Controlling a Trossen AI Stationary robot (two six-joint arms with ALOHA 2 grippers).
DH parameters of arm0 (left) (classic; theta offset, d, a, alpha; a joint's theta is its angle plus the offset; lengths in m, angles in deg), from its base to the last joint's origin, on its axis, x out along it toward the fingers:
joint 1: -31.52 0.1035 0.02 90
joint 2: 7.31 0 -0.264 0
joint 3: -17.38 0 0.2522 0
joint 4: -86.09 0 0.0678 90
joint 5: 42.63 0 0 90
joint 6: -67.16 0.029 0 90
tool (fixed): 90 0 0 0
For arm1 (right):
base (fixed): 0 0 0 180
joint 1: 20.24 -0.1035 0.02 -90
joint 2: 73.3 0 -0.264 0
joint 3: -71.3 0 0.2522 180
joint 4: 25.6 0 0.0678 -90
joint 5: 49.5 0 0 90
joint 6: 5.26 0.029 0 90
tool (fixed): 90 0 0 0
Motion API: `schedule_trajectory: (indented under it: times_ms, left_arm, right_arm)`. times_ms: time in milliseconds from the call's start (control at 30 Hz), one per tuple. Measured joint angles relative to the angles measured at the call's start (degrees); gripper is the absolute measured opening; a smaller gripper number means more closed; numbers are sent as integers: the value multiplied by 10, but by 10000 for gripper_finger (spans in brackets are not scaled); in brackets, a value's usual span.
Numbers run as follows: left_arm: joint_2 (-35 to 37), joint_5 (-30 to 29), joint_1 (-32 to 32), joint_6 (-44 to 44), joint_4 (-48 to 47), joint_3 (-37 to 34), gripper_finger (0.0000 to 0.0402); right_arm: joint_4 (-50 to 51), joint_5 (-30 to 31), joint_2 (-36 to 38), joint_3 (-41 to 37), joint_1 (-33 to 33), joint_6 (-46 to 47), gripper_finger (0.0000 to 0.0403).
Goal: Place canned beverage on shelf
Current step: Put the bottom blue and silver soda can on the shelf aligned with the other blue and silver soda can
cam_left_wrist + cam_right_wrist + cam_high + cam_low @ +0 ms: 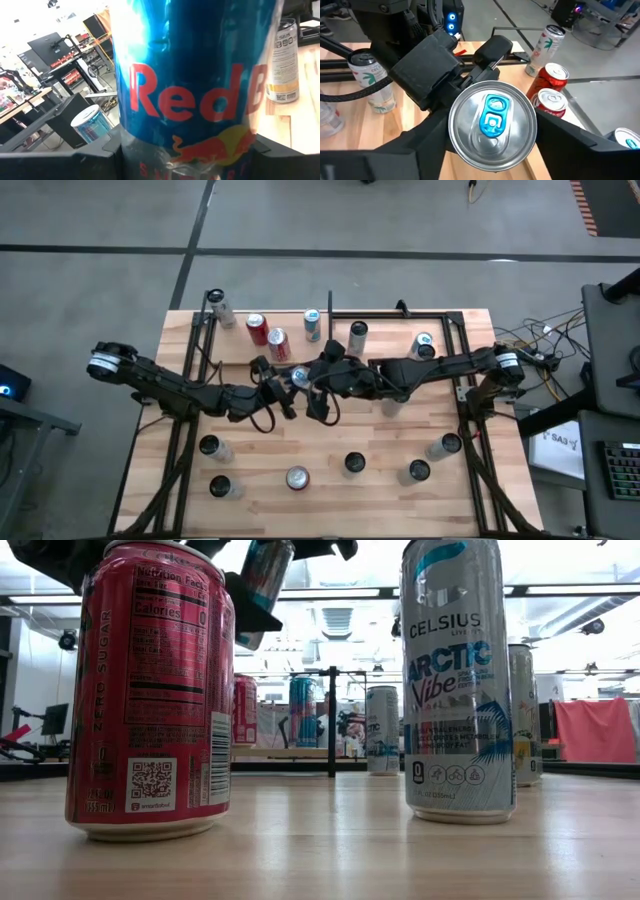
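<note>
— Two grippers on one can, is that right?

— Both meet over the middle of the table. The left gripper (288,383) is clamped on the body of the tall blue and silver Red Bull can (300,377); in its wrist view the can (195,90) fills the space between its dark fingers (60,160).

— And the right gripper (316,374)?

— It comes at the same can from the other side, at the top end. Its wrist view looks straight onto the silver lid with the blue pull tab (492,125), with the left gripper's black body just behind. Whether it grips the can or stands loose around it, I cannot tell.

— Is the can on the wood?

— No, it is lifted. From table height it hangs tilted (265,575) above the standing cans.

— Where is the shelf?

— The flat pale plywood shelf with thin black upright rods (290,315) sits at the far left of the table, near the grippers but apart from them. Two red cans (257,328) and a teal one (312,325) stand there. A second row of cans stands along the near edge, among them a pink can (150,690) and a white Celsius can (458,680).
</note>
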Motion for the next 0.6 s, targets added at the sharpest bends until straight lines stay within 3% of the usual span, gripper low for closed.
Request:
schedule_trajectory:
  times_ms: [100, 267, 500, 600]
  left_arm:
    - [0, -1, 0, -2, -1, 0, 201]
    - [0, -2, 0, -4, 2, 0, 202]
    - [2, -10, -1, 6, 7, 0, 328]
    - [5, -27, -1, 27, 3, 0, 359]
  right_arm:
    - [0, -5, 0, -2, 4, 2, 231]
    - [-2, -9, 0, 0, 7, 1, 231]
    - [32, 1, -2, 19, 14, 2, 231]
    - [66, 1, -2, 40, 26, 11, 231]
